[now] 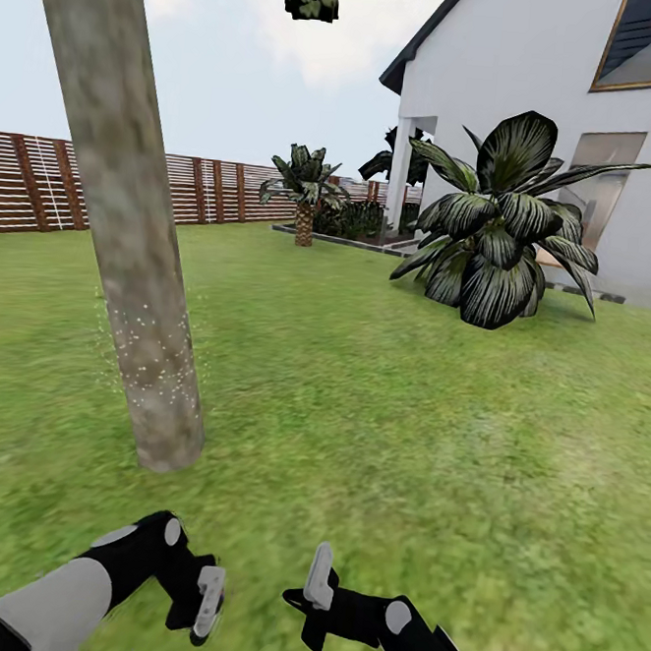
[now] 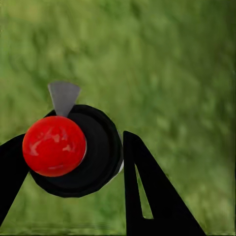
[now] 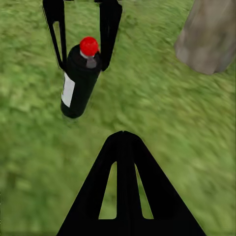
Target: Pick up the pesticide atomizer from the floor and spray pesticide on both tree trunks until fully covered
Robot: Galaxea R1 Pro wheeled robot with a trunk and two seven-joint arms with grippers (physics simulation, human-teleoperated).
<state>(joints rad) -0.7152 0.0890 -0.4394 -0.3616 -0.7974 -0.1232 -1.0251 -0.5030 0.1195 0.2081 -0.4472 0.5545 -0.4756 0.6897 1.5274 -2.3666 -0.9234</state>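
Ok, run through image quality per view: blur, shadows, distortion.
Head view: wide-angle bend tilts the tree trunk; flat light, no cast shadows. Left wrist view: grass blurred, atomizer sharp. Right wrist view: soft grass, atomizer in the left gripper clear.

L arm: low, elbow bent, left tool (image 1: 204,606) pointing down, fingers (image 2: 147,191) clamped on bottle | R arm: low, right tool (image 1: 314,586) beside it, empty, fingers closed

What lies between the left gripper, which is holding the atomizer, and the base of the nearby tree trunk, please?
In the head view, only bare grass lies between the left gripper and the tree trunk.
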